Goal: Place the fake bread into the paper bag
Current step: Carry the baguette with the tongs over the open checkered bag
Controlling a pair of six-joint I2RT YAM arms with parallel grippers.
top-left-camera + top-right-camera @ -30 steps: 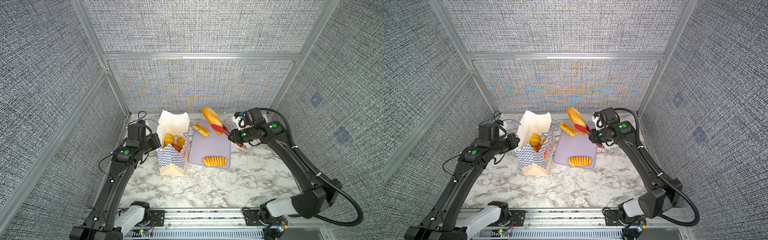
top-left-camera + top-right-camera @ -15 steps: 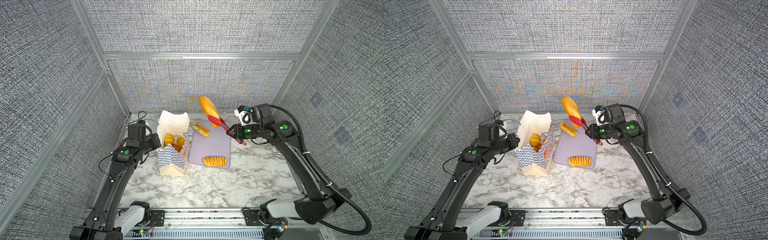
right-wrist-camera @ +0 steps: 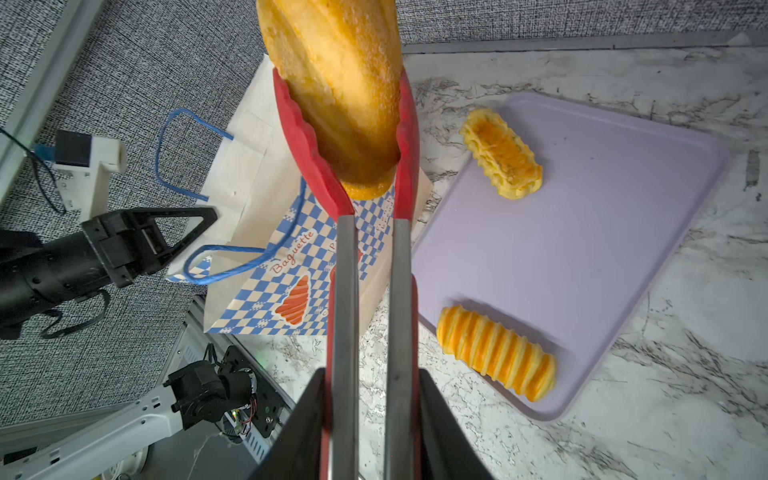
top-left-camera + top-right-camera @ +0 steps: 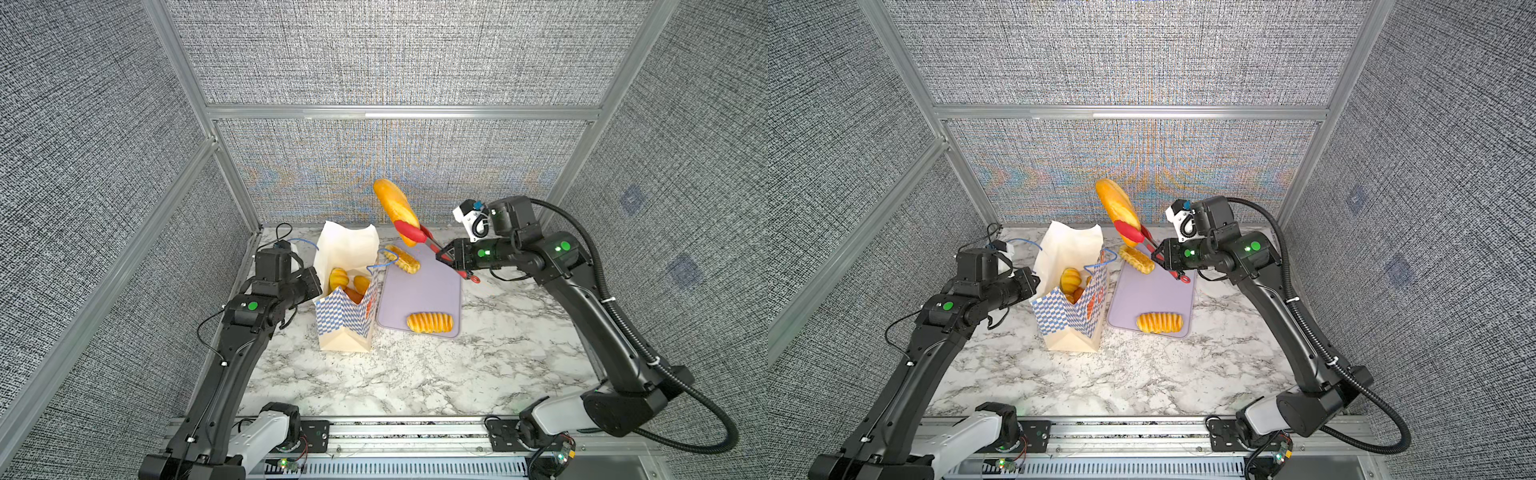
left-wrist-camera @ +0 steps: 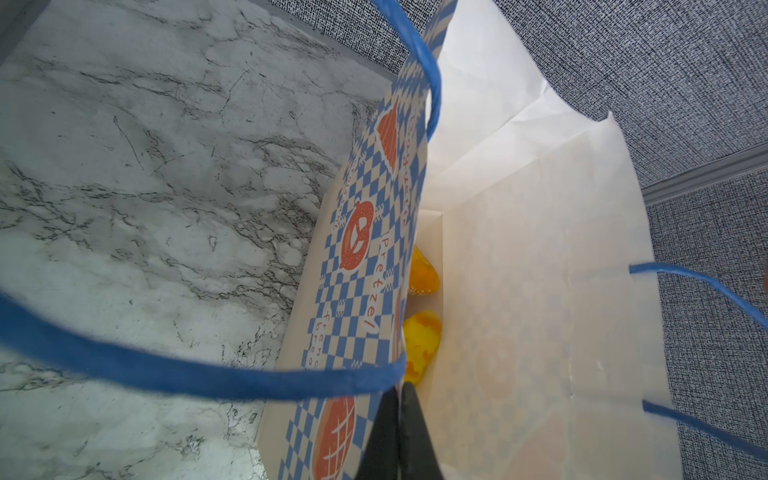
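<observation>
right wrist view shows us the right gripper closed on the two steel arms of the red tongs, one black finger on each side, so the tongs are squeezed. the red heads of the tongs pinch the lower end of the long loaf, which is in the air and points up and away from the gripper. in both top views the loaf hangs tilted above the far end of the lavender tray, just beside the open mouth of the paper bag on its right side, and it is not inside the bag. the bag stands upright on the marble table, very close to the left edge of the tray; we cannot tell if they touch. inside it we see several buns. two pieces lie on the tray, well apart: a fluted pastry at the far left corner, partly over the edge, and a ribbed roll near the front edge. the left gripper is at the left side of the bag. in the left wrist view its two black fingers are pressed together on the rim of the checkered wall, where a blue cord handle joins it, so it is clamped on the bag.
</observation>
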